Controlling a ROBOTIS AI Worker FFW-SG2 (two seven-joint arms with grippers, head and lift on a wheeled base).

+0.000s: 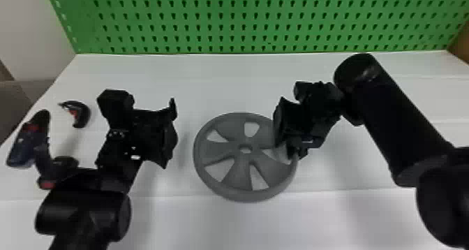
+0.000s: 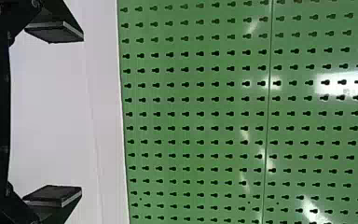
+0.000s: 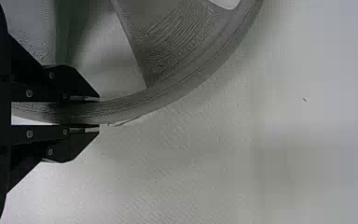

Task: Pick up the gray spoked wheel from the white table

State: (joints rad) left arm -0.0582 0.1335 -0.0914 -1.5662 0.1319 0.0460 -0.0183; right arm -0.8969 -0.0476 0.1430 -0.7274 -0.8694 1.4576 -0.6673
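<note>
Right fingers [image 3: 72,84]: closed on wheel rim [image 3: 126,107]
Left fingers [image 2: 53,196]: spread, empty
Rim: off-centre hold; weight could twist it loose

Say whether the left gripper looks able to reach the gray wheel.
Probably yes: the left gripper is open, nothing seems to stand between it and the gray wheel, and the right gripper holds its opposite side.

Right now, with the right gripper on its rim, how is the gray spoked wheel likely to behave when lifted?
The gray spoked wheel is probably stiff, its rim evenly round and its spokes broad. The open gaps suggest it may be light for its size. Since the right gripper pinches just one side of the rim, the far side could droop or twist.
</note>
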